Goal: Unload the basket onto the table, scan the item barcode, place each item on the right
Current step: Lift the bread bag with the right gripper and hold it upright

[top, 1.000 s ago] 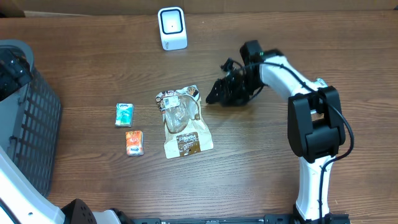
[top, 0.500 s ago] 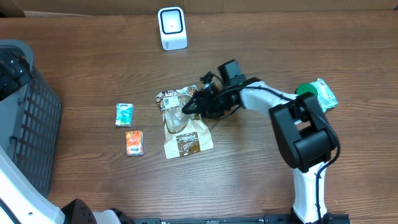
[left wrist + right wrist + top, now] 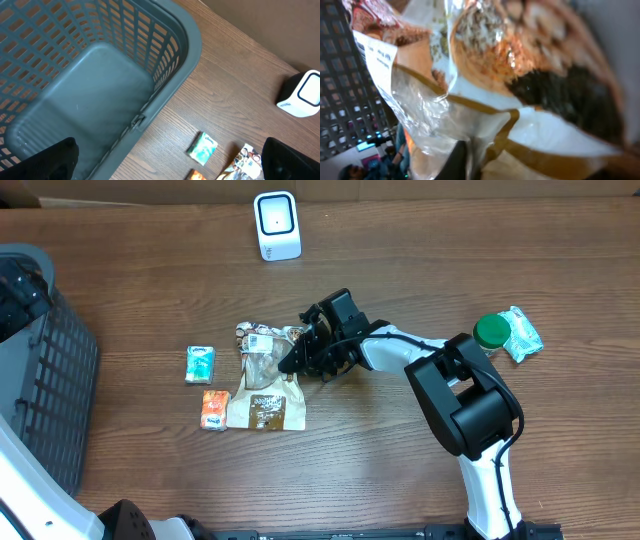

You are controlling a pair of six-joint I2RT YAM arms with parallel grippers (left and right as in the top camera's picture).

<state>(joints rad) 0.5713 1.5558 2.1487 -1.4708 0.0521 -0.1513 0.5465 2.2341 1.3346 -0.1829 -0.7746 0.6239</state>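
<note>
**Right pincer clamping the snack bag, mid-table**

The grey plastic mesh basket is sitting at the table's left edge. The left gripper is hanging over it, jaws spread wide, holding nothing. A small teal tissue pack and an orange pack are lying near the clear-and-brown plastic snack bag. The bag is lying flat mid-table, well apart from the white boxy scanner. The right gripper is pinching shut on the bag's upper right edge. A green-lidded tub is sitting far right.
</note>
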